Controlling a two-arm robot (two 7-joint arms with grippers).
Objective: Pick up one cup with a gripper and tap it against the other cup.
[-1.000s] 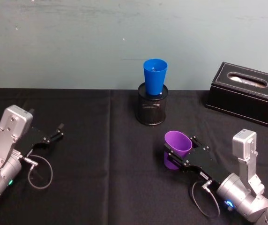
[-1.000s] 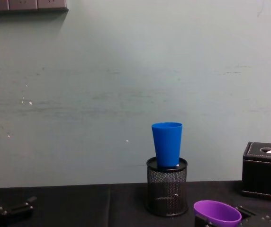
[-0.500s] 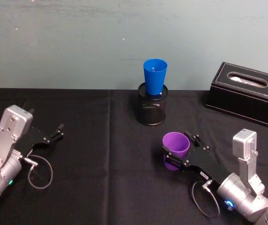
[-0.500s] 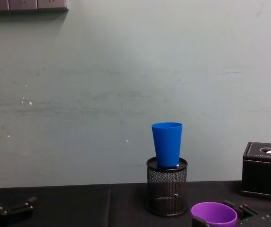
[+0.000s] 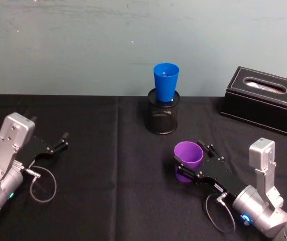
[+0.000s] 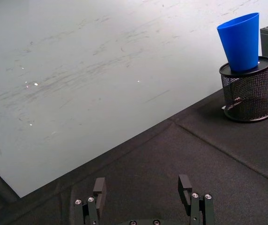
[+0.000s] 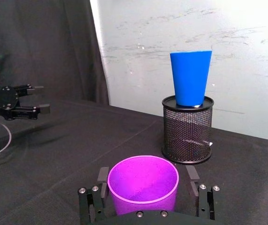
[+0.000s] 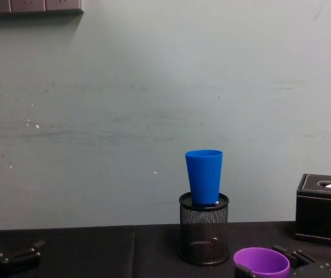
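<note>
While the right hand (image 7: 144, 187) is open around the purple cup (image 5: 187, 156), the blue tumbler (image 5: 165, 81) sits straight ahead, higher up on its mesh pen holder (image 5: 162, 117); left hand (image 6: 143, 193) spread, idle

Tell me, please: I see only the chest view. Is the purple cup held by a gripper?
Observer: No. The right gripper only has a finger on each side of the purple cup.
Operator: Is the blue cup on the table?
Observer: No. The blue cup sits on top of the mesh holder, past the purple cup.
Operator: And the left gripper?
Observer: The left gripper is open, empty, low at the table's left.
</note>
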